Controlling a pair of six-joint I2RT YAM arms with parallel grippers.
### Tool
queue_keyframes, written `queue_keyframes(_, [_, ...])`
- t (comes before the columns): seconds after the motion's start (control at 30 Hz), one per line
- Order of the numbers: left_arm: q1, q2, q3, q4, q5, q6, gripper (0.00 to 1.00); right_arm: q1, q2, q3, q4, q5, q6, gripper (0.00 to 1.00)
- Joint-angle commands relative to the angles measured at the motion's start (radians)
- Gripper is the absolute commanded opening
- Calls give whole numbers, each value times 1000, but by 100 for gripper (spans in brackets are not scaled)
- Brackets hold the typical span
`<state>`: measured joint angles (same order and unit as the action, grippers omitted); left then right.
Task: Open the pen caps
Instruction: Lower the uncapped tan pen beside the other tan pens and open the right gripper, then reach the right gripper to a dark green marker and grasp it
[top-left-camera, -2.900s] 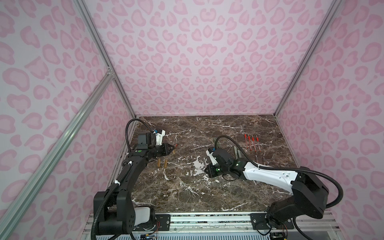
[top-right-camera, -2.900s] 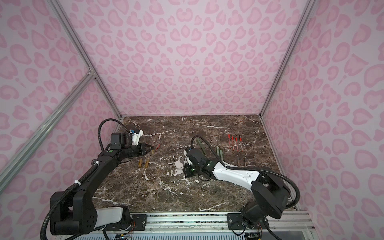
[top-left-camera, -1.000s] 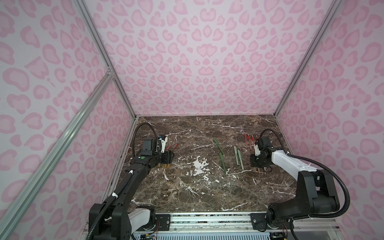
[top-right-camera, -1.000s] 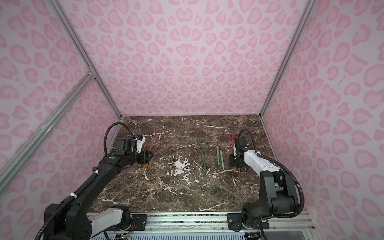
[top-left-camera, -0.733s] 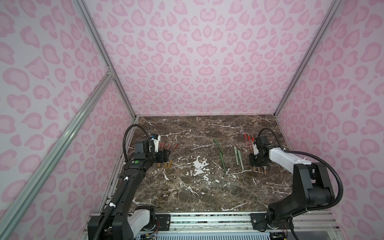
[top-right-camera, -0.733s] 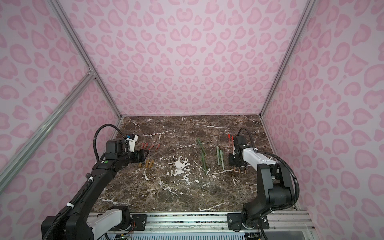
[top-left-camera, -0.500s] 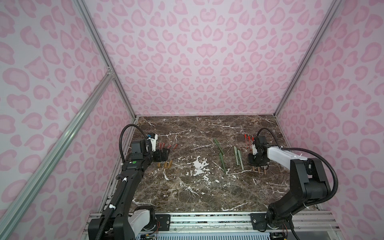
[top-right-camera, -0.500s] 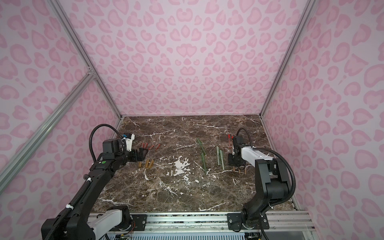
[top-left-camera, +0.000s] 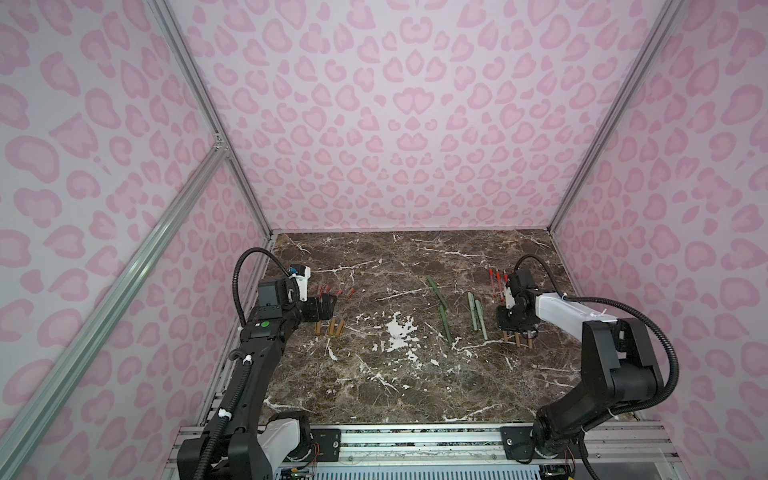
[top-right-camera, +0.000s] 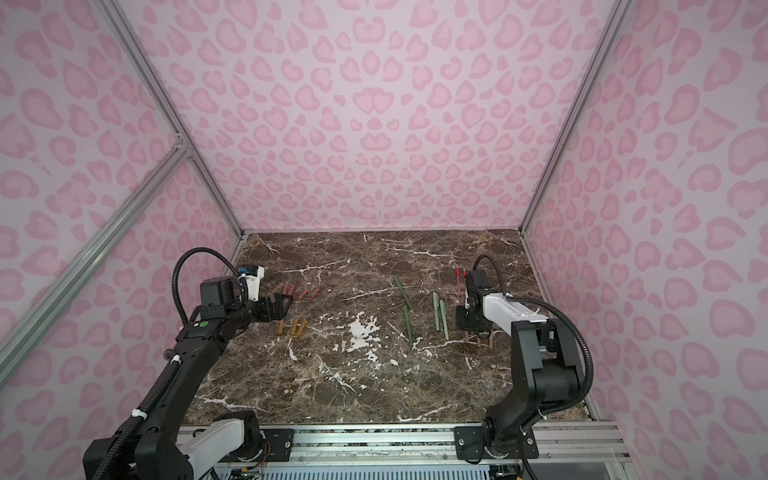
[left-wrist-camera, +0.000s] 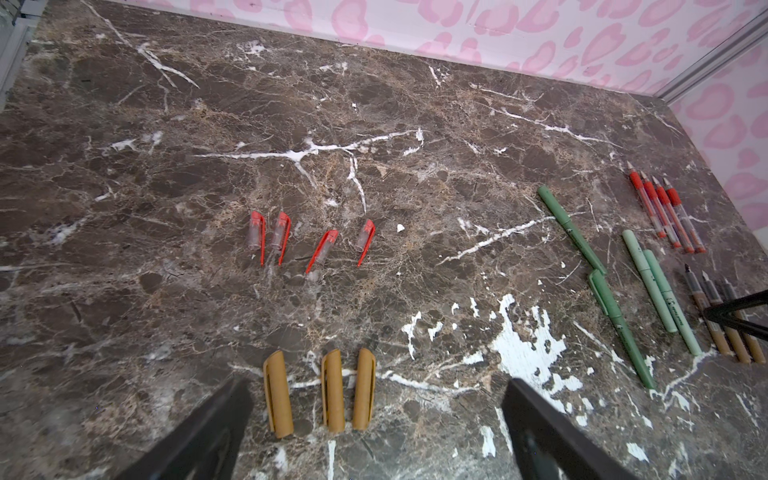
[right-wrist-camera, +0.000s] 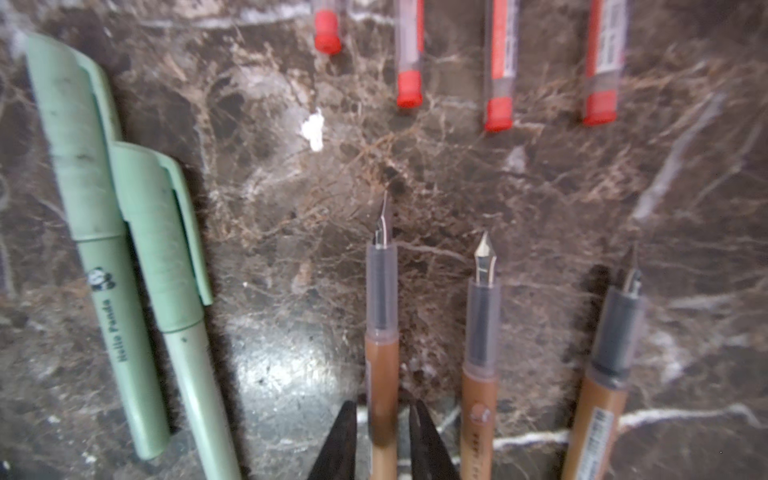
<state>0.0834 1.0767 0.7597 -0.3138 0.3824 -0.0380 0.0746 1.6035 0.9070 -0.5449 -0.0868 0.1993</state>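
My left gripper (left-wrist-camera: 374, 415) is open wide and holds nothing, high over three tan pen caps (left-wrist-camera: 332, 390) lying side by side at the left (top-left-camera: 334, 328). Several red pen caps (left-wrist-camera: 316, 243) lie just beyond them. My right gripper (right-wrist-camera: 382, 409) is open a little at the right (top-left-camera: 515, 326). Its jaws straddle one of three brown pen bodies (right-wrist-camera: 382, 365) with bare nibs, and thin gaps show on both sides. Two pale green pens (right-wrist-camera: 124, 232) and two dark green pens (top-left-camera: 440, 305) lie in the middle with caps on.
Several uncapped red pen bodies (top-left-camera: 496, 282) lie in a row beyond the right gripper, near the right wall. The brown marble tabletop (top-left-camera: 395, 374) is boxed in by pink patterned walls at the left, back and right.
The left gripper has opened fully and drawn back toward the left wall, leaving a tan cap on the table. The right gripper's jaws have parted slightly around the brown pen body.
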Motion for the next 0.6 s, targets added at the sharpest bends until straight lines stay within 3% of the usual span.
queue_keyframes(0.0, [4,3,17,4,15,-7,98,5,-24,21,-38,3,8,27])
queue_keyframes(0.23, [7,6,16,7,19,-8,99,70,-122,71,-116,26,34,33])
queue_keyframes(0.37, [7,6,18,16,24,-11,99,172,-160,75,-95,-3,79,41])
queue_keyframes(0.57, [9,14,35,-3,28,-16,98,331,-119,92,-51,3,180,44])
